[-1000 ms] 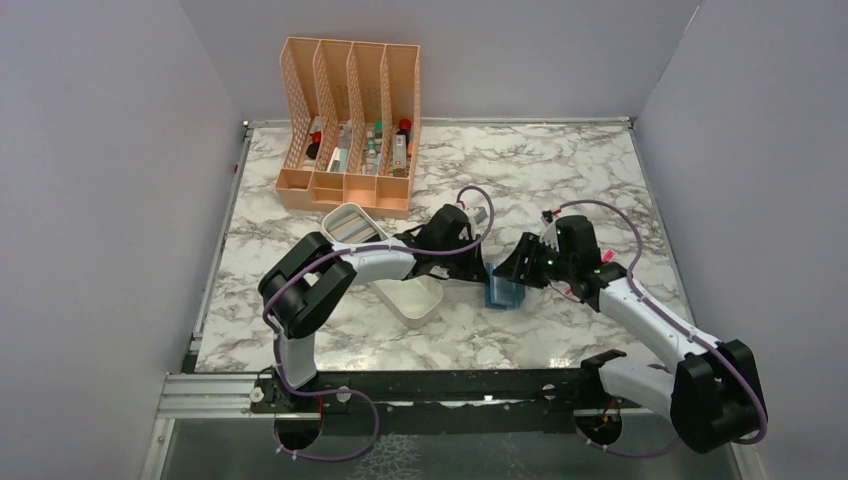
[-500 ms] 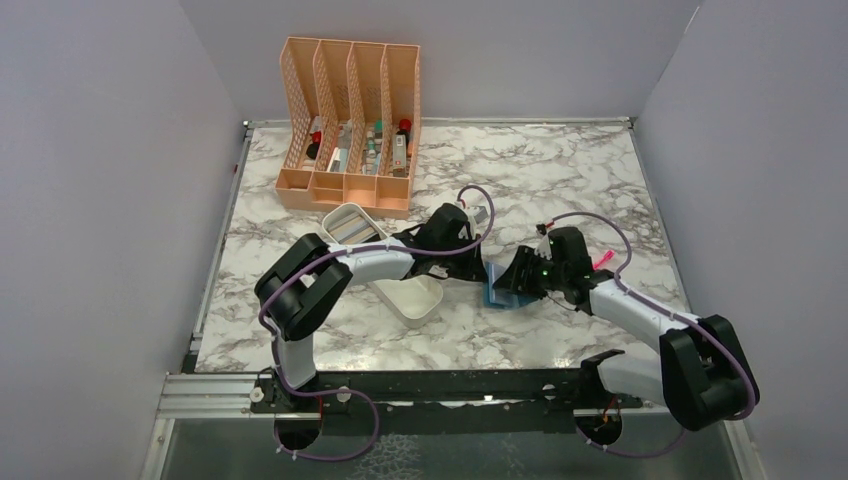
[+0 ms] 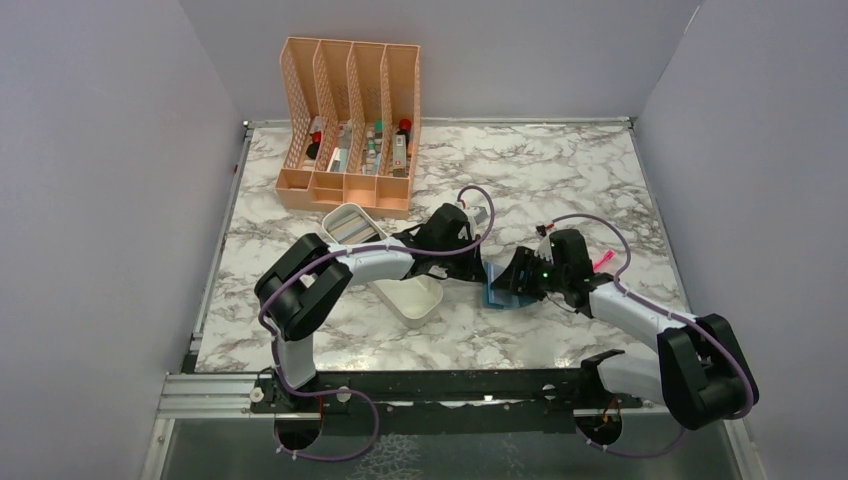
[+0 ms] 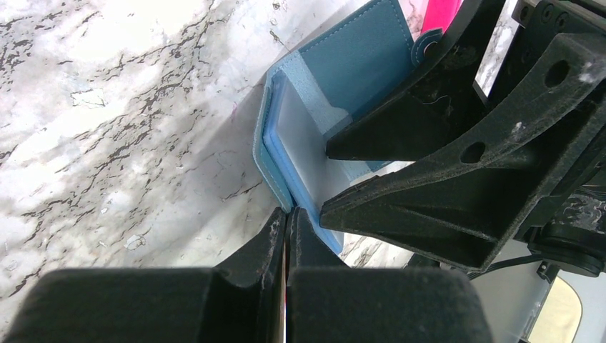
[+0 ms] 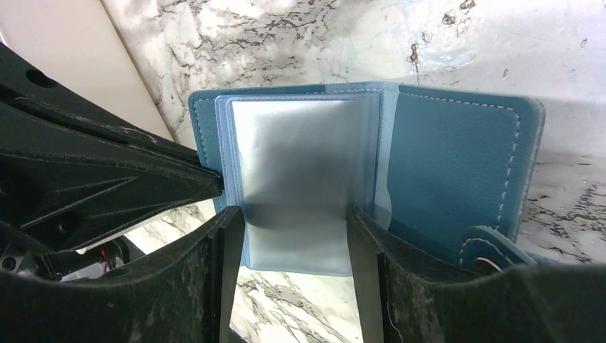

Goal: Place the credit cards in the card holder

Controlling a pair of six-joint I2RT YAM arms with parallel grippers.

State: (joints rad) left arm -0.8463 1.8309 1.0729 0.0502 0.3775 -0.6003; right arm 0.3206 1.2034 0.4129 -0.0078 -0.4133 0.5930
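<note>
- card holder [image 5: 457, 157] lies open on table [image 3: 560, 170], clear sleeves [image 5: 300, 164] facing up, between both grippers
- right gripper [image 5: 296, 246] open, straddling the sleeves
- left gripper [image 4: 286, 221] closed on the holder's edge
- white tray [image 3: 412, 300] just left of it

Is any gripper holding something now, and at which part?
The left gripper pinches the wallet at its cover's edge; the right gripper is open over it.

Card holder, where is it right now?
In the top view, the card holder lies open near the middle of the marble table, just right of the white tray.
</note>
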